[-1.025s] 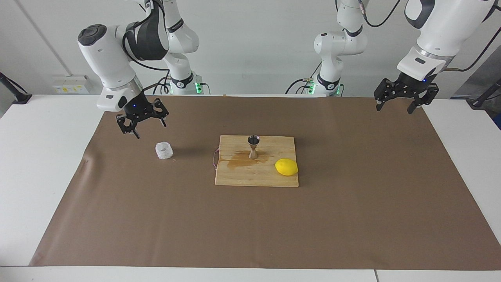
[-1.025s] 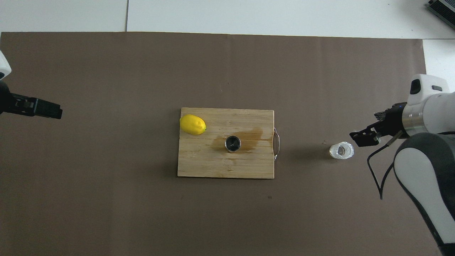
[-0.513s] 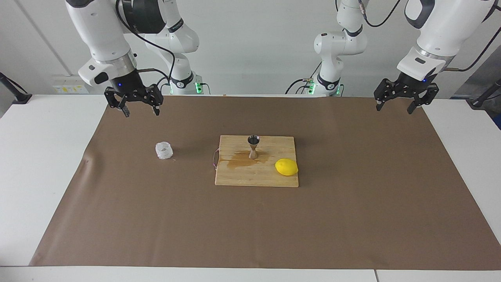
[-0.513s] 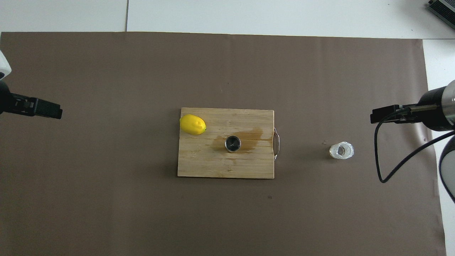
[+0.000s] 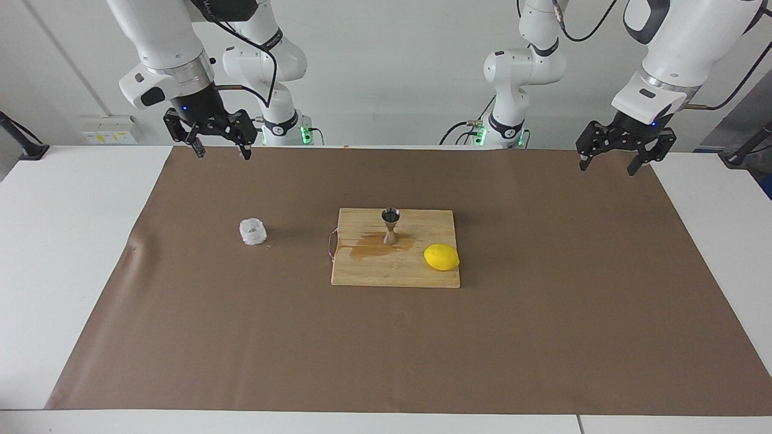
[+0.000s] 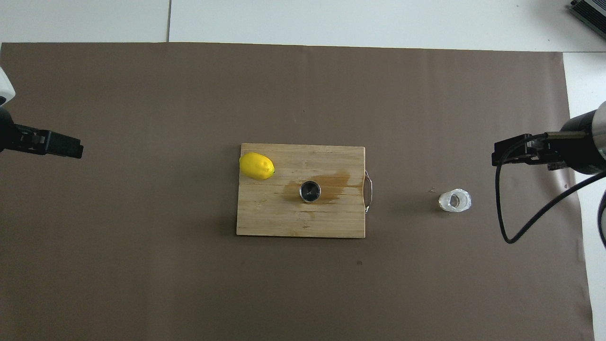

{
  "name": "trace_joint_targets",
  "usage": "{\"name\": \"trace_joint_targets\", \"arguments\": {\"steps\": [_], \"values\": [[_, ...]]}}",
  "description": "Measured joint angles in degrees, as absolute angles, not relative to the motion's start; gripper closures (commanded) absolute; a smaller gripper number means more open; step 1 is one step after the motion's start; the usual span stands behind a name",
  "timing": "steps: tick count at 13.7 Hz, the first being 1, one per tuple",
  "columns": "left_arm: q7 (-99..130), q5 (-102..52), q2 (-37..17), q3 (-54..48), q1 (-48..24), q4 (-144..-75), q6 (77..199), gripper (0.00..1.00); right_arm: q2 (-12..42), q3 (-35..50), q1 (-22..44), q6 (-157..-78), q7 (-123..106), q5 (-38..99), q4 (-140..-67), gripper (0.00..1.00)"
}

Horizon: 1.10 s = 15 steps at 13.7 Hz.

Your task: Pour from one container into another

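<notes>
Facing view, read across from the right arm's end of the counter (image 5: 72,253) to the left arm's.

Right gripper (image 5: 218,147): raised over the brown paper mat (image 5: 543,337) near its right-arm end, jaws spread wide, holding nothing. Well apart from the cup.

Cup (image 5: 253,231): whitish, translucent, upright on the mat, between the right arm's end of the counter and the cutting board (image 5: 395,271). Nothing touching it. The overhead view looks down its mouth; cannot tell whether any liquid is left inside.

Jigger (image 5: 391,225): steel hourglass, upright on the cutting board, on the half nearer the robots. A brownish wet stain (image 5: 368,248) spreads on the wood around its foot. Fill level not readable.

Lemon (image 5: 441,257): on the board toward the left arm's end, apart from the jigger.

Left gripper (image 5: 608,160): waits over the mat's left-arm end, jaws open, empty.

Judgement: both containers stand free and neither arm is engaged. The stain suggests liquid has already been poured here, some missing the jigger. Pour likely finished, though the pictures do not confirm it. If not done, the whole sequence remains: grasp cup, carry over jigger, tip.
</notes>
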<state>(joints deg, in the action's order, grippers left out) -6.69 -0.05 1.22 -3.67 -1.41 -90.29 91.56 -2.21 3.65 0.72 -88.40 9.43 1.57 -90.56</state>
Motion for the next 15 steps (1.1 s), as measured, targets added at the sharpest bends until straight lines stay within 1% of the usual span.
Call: {"name": "trace_joint_targets", "arguments": {"steps": [15], "values": [[-6.69, -0.05, 1.22, -3.68, -1.41, -90.29, 91.65, 0.00, -2.23, 3.65, 0.61, -87.88, 10.11, -1.56, -91.34, 0.00]]}}
